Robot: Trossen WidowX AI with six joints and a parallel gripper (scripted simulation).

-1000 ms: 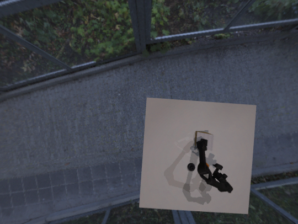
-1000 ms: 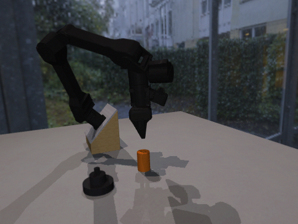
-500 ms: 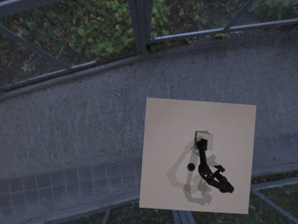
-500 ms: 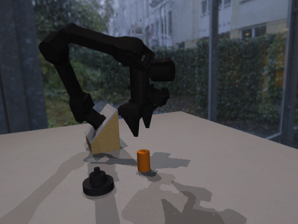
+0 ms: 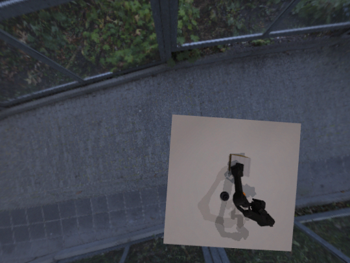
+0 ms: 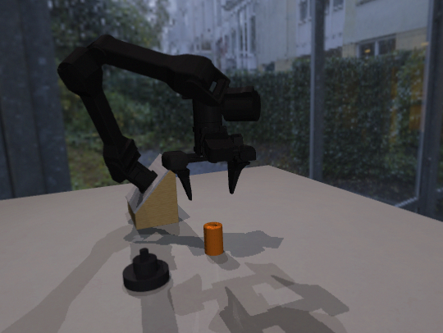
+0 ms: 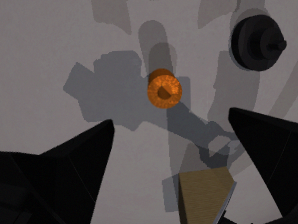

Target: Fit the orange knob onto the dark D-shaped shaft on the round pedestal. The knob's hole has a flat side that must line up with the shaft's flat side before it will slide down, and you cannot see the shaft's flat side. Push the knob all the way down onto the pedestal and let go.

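Observation:
The orange knob (image 6: 213, 239) (image 7: 165, 101) stands upright on the table, its hole facing up. In the wrist view the hole shows a dark part with a straight edge. The round black pedestal (image 5: 224, 196) (image 6: 145, 279) (image 7: 246, 50) stands left of the knob in the exterior view, with its short dark shaft (image 6: 143, 253) (image 7: 281, 45) upright and bare. The shaft's flat side cannot be made out. My gripper (image 6: 211, 196) (image 7: 172, 119) is wide open and empty, pointing down, its fingertips well above the knob's height. In the wrist view the knob lies beyond the line between the fingertips.
The wooden wedge (image 6: 160, 207) (image 7: 205, 192) under the arm's base stands behind the knob and pedestal in the exterior view. The arm arches high above the table (image 5: 194, 146) (image 6: 369, 266), and its shadows fall around the knob and pedestal.

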